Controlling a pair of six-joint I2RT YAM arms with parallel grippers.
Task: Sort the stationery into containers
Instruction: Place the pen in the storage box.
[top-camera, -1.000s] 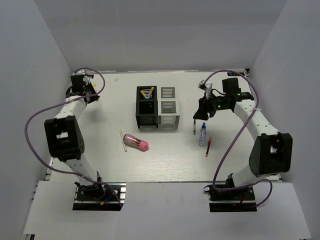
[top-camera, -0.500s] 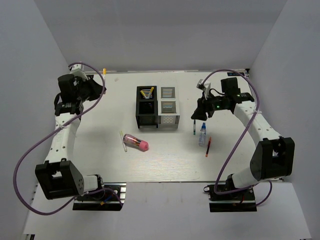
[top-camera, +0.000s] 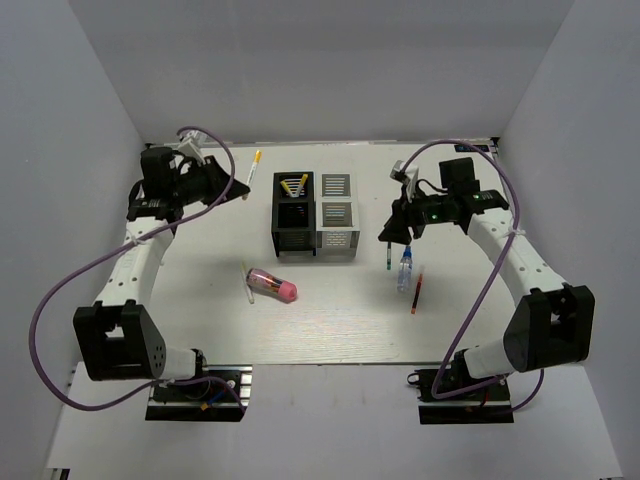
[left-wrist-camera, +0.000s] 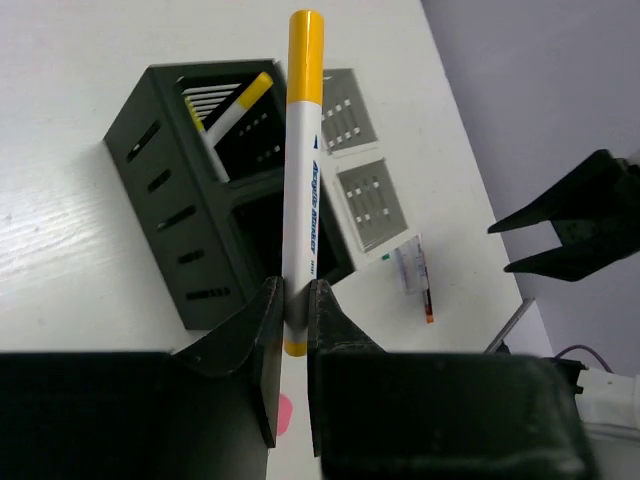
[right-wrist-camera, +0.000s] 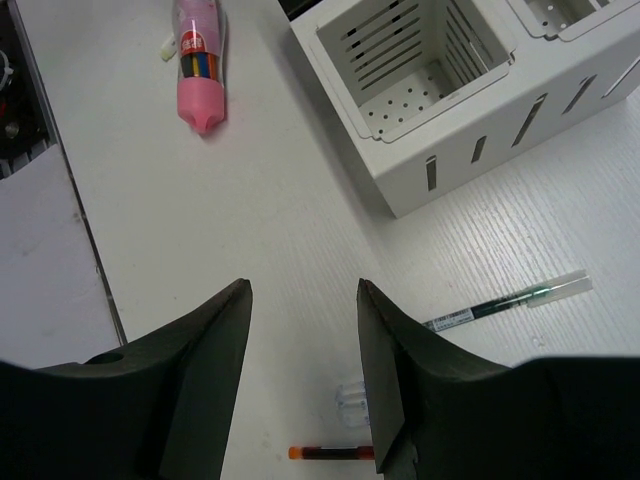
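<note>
Left gripper (left-wrist-camera: 290, 300) pinching yellow-capped white marker (left-wrist-camera: 300, 170) by lower end; slim round barrel sticks straight out past black fingers, in air beside black slotted organizer (left-wrist-camera: 165, 200). Similar marker leans in its far cell. Right gripper (right-wrist-camera: 305, 290) half open, holding nothing, above table (top-camera: 200, 290) near thin green pen (right-wrist-camera: 500, 303) beside perforated silver-white organizer (right-wrist-camera: 480, 140). Stubby pink-and-clear cylinder (right-wrist-camera: 200, 70), red pen (right-wrist-camera: 330, 452), small clear bottle (top-camera: 404, 270) lie loose on table.

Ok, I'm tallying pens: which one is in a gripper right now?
The yellow-and-white marker, pinched by the left gripper; the green pen and red pen lie loose on the table.
</note>
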